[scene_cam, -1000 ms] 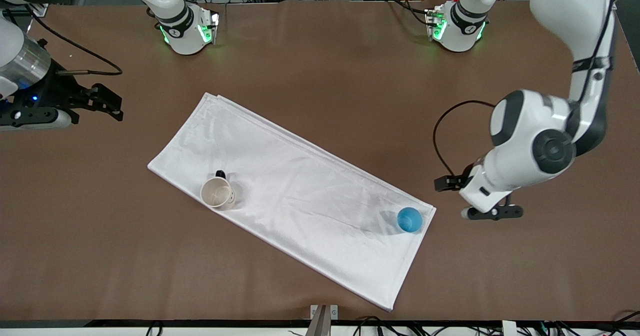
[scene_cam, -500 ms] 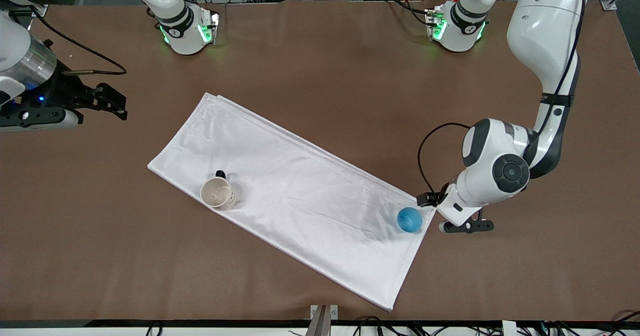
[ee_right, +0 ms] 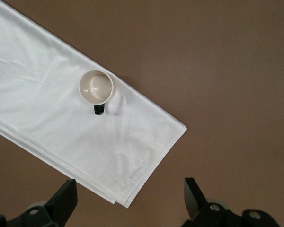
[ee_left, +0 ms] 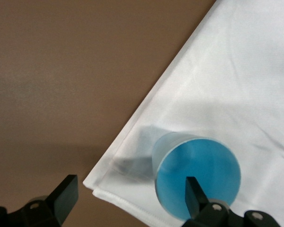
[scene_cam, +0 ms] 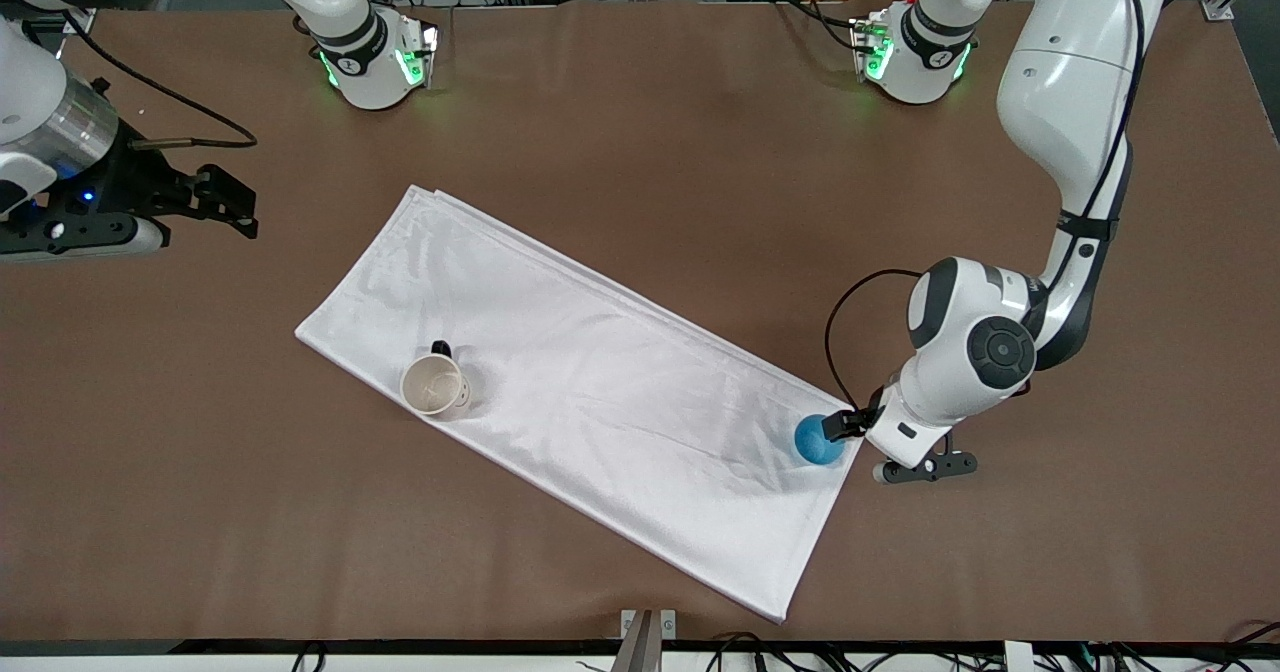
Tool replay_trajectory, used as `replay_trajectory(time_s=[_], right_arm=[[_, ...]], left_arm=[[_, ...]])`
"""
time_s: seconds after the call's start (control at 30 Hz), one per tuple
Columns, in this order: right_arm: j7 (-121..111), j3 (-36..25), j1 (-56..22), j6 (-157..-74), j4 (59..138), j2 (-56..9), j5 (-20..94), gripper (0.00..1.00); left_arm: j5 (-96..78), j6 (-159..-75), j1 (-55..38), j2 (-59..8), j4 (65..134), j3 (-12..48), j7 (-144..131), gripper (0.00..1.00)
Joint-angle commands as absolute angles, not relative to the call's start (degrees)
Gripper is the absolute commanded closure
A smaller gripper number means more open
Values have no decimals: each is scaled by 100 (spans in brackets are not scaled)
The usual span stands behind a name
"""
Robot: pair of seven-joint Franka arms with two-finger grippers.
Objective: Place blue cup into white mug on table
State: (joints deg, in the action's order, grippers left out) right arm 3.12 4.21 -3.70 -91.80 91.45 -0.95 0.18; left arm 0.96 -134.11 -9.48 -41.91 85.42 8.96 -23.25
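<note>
Left wrist view | left gripper point(ee_left: 128, 196) spread wide | blue cup point(ee_left: 197, 170) partly between its fingers

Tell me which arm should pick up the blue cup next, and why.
Left. Its open end effector is right at the blue cup on the white cloth's corner, one finger over the cup. The right end effector waits, open, over bare table, away from cup and white mug.

Left end effector point(scene_cam: 838, 428) hides blue cup's point(scene_cam: 815, 442) edge.
</note>
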Motion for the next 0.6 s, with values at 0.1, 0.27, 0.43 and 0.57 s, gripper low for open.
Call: replay_trajectory(time_s=[0.1, 0.27, 0.43, 0.57], right_arm=[[237, 729, -229, -9403, 9579, -105, 106, 0], [281, 835, -220, -9790, 9984, -114, 105, 0], [351, 1010, -237, -10256, 10318, -237, 105, 0], [422, 1063, -237, -10730, 10713, -351, 105, 0]], left_arm=[[229, -13684, -1063, -4394, 8394, 888, -2637, 0], [246, -13763, -1116, -4482, 8394, 888, -2646, 0], [246, -13887, -1151, -4535, 8411, 879, -2654, 0], [237, -13904, -1160, -4553, 8411, 879, -2917, 63]])
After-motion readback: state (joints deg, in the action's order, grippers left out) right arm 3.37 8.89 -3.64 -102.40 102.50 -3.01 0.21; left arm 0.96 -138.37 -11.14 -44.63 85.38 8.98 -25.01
